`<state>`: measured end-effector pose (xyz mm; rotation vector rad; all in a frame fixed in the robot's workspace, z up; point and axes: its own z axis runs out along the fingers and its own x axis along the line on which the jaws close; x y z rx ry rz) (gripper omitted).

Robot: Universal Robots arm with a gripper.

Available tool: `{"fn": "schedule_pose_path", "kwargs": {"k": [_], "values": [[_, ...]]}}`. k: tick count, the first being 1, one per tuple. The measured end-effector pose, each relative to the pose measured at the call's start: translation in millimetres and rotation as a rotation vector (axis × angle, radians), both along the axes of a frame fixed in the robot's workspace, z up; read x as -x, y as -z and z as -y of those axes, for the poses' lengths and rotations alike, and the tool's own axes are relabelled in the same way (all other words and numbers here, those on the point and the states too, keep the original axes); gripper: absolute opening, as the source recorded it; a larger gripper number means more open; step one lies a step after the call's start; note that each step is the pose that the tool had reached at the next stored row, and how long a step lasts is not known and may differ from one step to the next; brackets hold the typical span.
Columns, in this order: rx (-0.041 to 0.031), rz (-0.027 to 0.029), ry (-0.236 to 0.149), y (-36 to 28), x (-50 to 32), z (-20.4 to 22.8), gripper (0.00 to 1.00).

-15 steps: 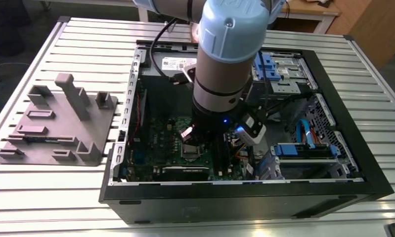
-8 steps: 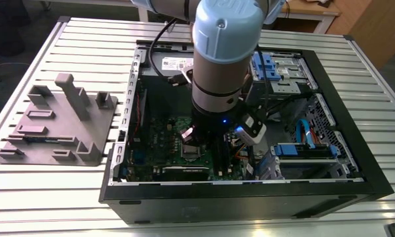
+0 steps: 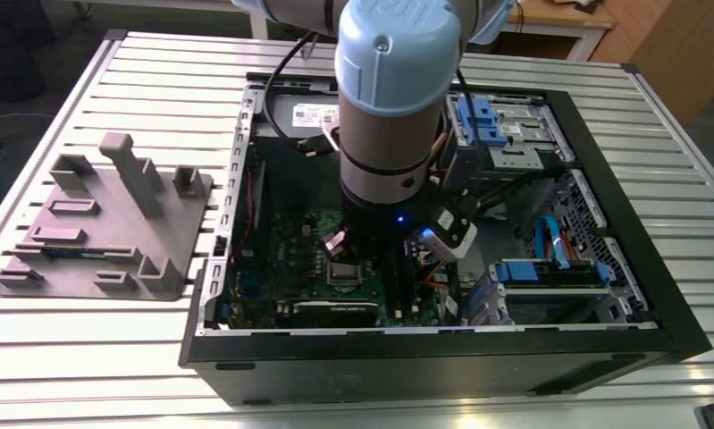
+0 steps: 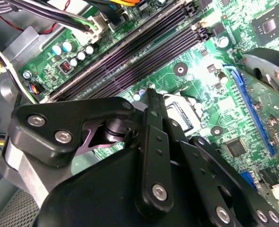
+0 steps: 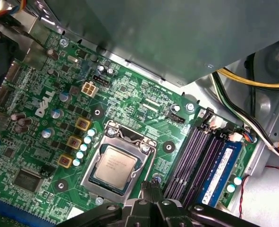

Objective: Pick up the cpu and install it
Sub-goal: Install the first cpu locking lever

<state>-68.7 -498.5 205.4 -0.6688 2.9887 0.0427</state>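
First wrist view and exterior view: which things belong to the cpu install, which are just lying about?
Job: cpu, lying in its socket; gripper near the socket; computer case.
Lying about: grey parts stand on the table; memory stick; yellow cables.

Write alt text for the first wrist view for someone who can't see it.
The cpu, a silvery square chip, sits in the metal-framed socket on a green motherboard. The black gripper hangs just off the socket's edge, with dark memory slots alongside.

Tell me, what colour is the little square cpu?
The cpu is silvery grey; the first wrist view shows it best.
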Motion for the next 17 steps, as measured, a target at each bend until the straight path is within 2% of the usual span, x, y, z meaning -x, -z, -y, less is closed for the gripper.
{"fn": "schedule_pose_path", "kwargs": {"k": [4, 8, 14, 15, 16, 17], "values": [[-0.0012, 0.0018, 0.0, -1.8, 1.1, 0.0, 0.1], [-0.0008, 0.0017, 0.0, -8.9, 1.2, 0.1, 0.1], [-0.0011, 0.0015, 0.0, -9.4, 1.2, 0.0, 0.1], [-0.001, -0.0015, 0.0, -9.4, 1.1, 0.0, 0.1], [-0.0009, -0.0103, 0.0, -9.4, 1.1, 0.0, 0.1], [-0.0008, -0.015, 0.0, -9.5, 1.1, 0.0, 0.1]]}}
